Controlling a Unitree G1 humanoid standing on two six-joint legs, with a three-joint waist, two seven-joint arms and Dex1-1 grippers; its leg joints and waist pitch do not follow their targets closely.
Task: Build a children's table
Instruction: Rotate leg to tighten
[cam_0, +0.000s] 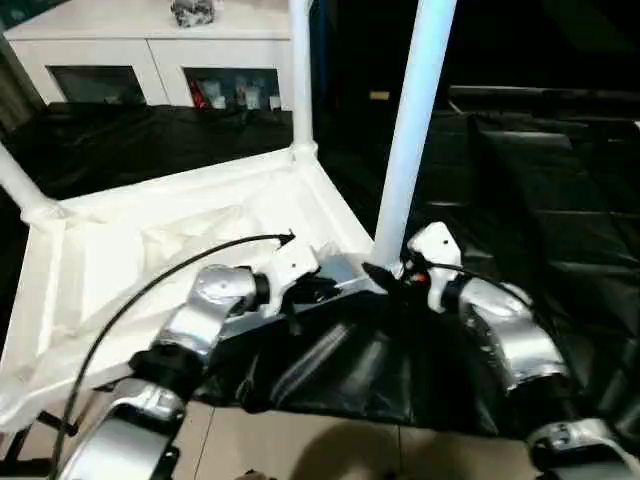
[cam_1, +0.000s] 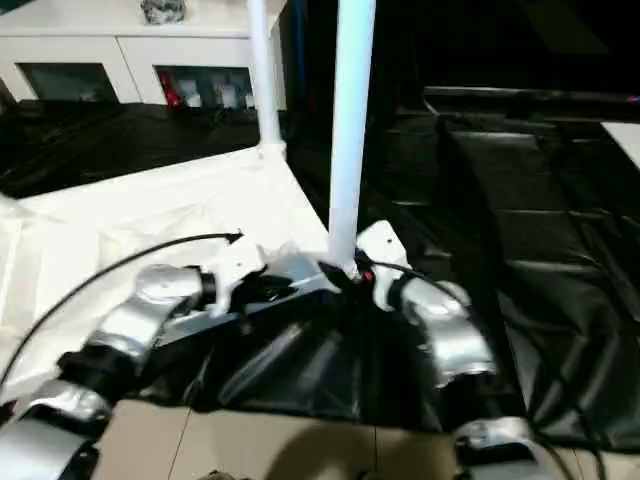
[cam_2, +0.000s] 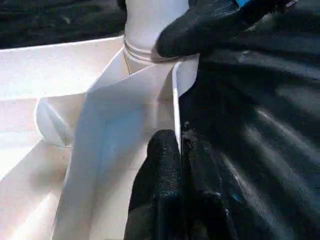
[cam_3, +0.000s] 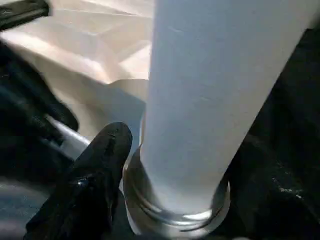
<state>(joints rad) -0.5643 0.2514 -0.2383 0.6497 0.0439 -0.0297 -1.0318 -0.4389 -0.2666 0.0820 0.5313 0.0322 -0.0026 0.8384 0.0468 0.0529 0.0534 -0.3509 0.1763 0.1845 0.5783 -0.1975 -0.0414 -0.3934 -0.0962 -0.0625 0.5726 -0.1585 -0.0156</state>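
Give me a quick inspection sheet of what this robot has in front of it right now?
Surface: black sheet over a work table.
Job's things: tabletop upside down; three legs stand in corners, nearest leg.
Clutter: nothing seen.
Grippers: left gripper shut on the tabletop's rim; right gripper at the nearest leg's base, one finger beside it.
Cables: black cable over the left arm.
Surroundings: white cabinet behind.

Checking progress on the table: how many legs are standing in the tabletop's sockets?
3: one leg at the near corner by the right gripper, one at the far corner, one at the picture's left edge. A fourth may be hidden.
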